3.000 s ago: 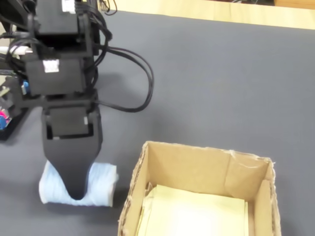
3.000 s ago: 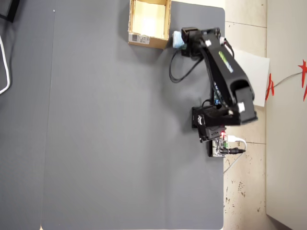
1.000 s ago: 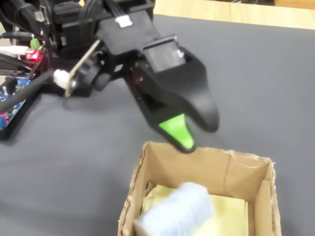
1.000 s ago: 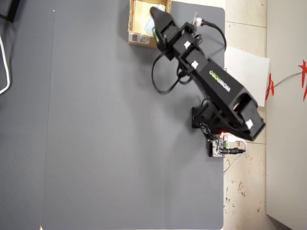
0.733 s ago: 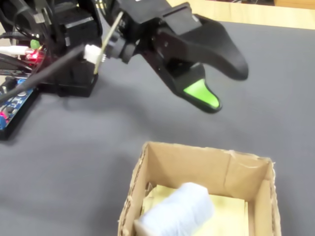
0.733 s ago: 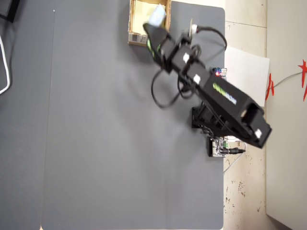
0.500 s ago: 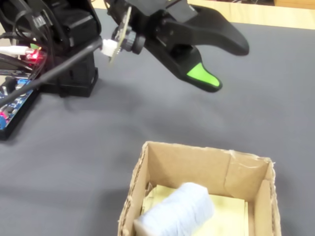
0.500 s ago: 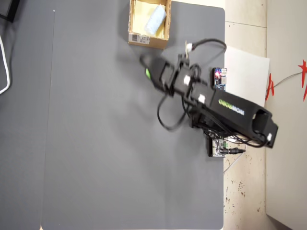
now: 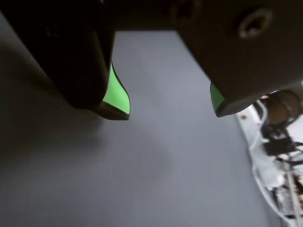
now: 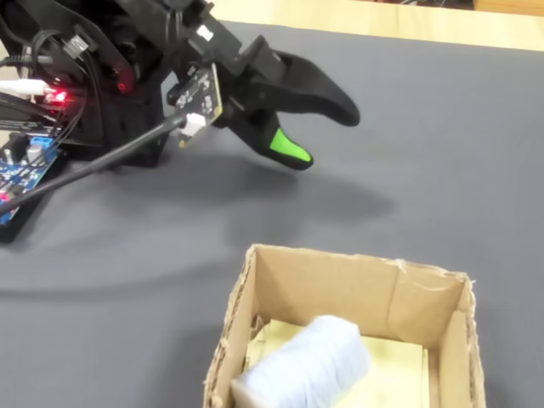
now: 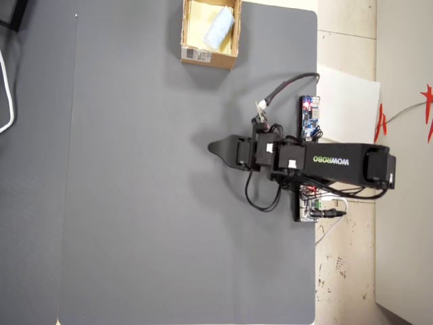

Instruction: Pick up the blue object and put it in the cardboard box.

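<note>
surface [image 11: 135,203]: dark grey mat | arm [image 11: 338,162]: black, white "WOWROBO" lettering legible in overhead view, lying well apart from box | cardboard box [image 11: 184,27]: far edge of surface, white printed label on its near outer side, text unreadable | claw [image 9: 170,106]: wide apart, empty, green-padded tips | blue object [image 10: 302,370]: inside the box, on its yellowish floor
</note>
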